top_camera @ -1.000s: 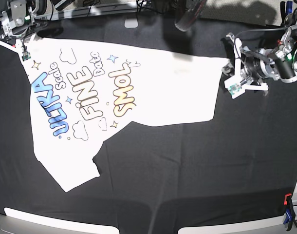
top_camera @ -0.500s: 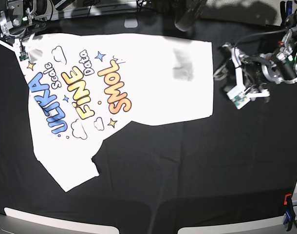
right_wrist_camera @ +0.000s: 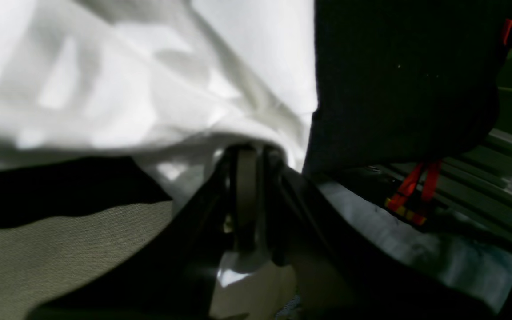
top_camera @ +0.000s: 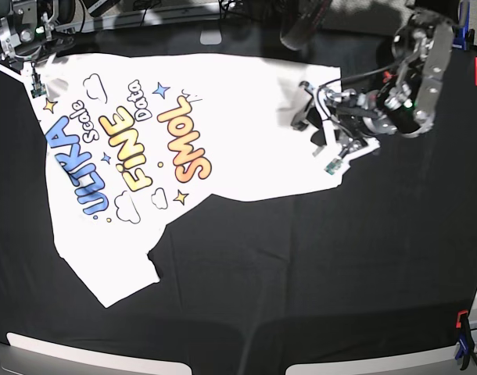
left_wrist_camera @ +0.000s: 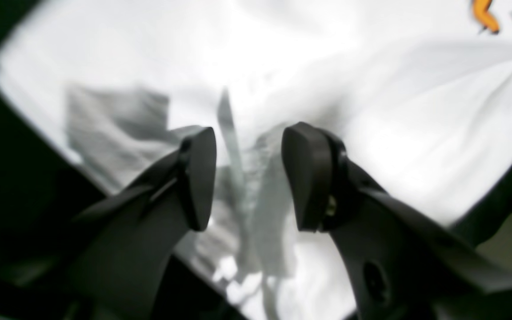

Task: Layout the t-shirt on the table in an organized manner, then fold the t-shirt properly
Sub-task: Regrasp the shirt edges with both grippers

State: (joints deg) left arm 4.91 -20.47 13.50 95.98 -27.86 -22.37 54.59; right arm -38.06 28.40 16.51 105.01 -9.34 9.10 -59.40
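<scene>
Shirt (top_camera: 223, 117) corner is pinched by right gripper (right_wrist_camera: 249, 178) for spreading; left gripper (left_wrist_camera: 247, 178) is held open over hem.

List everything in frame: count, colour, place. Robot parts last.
t-shirt: one, white with blue, yellow and orange lettering, spread across the far left half of the table.
table: one, matte black cloth, fills the base view.
clips: two, red and blue, near right table edge.
right pincer: one, dark, shut on the t-shirt at the far left corner.
left pincer: one, dark, jaws apart over the t-shirt's right edge.
</scene>
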